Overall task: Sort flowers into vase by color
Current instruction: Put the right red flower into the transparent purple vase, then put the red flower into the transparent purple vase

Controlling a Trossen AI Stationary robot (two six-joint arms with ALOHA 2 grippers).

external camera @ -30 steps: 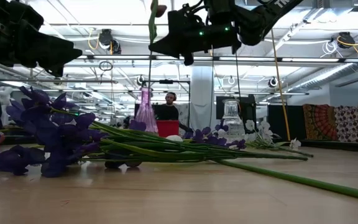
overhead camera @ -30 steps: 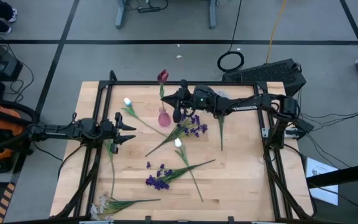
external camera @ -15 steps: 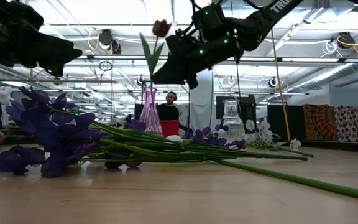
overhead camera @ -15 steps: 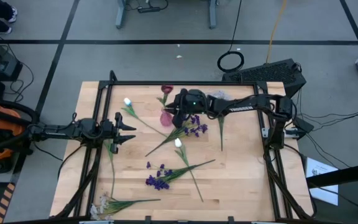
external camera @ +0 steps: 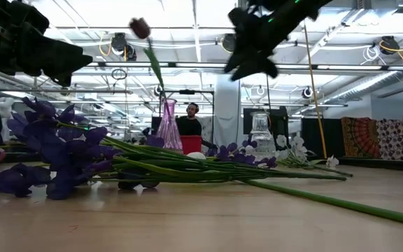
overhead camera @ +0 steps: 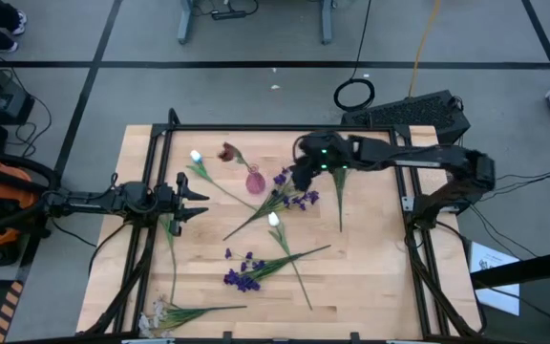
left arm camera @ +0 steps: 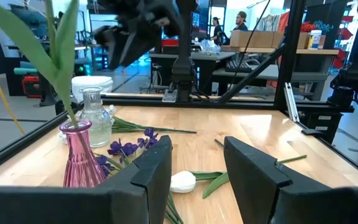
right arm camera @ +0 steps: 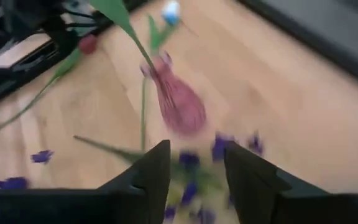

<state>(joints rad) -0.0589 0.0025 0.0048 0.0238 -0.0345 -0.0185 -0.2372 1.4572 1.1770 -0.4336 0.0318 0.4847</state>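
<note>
A dark red tulip (overhead camera: 227, 153) stands with its stem in the neck of the pink vase (overhead camera: 253, 180) and leans toward the table's far left; its blossom (external camera: 140, 28) sits high above the vase (external camera: 165, 126). My right gripper (overhead camera: 296, 180) hovers open just right of the vase, above purple blossoms (overhead camera: 301, 198), slanting down, with nothing between its fingers (right arm camera: 154, 165). My left gripper (overhead camera: 201, 198) waits open and level at the table's left (left arm camera: 197, 146). White tulips (overhead camera: 197, 156) (overhead camera: 273, 219), more purple blossoms (overhead camera: 242, 277) and a tiny white spray (overhead camera: 160, 320) lie on the table.
A clear glass vase (left arm camera: 95, 115) stands behind the pink one as the left wrist sees it, also in the low view (external camera: 259, 133). A loose green stem (overhead camera: 340, 201) lies right of the purple blossoms. A black frame (overhead camera: 256, 127) borders the wooden table.
My right gripper lowered the dark red tulip's stem into the pink vase, let go, then drew back toward the table's right edge while rolling. The tulip, freed, has tipped from upright to lean toward the table's far left.
</note>
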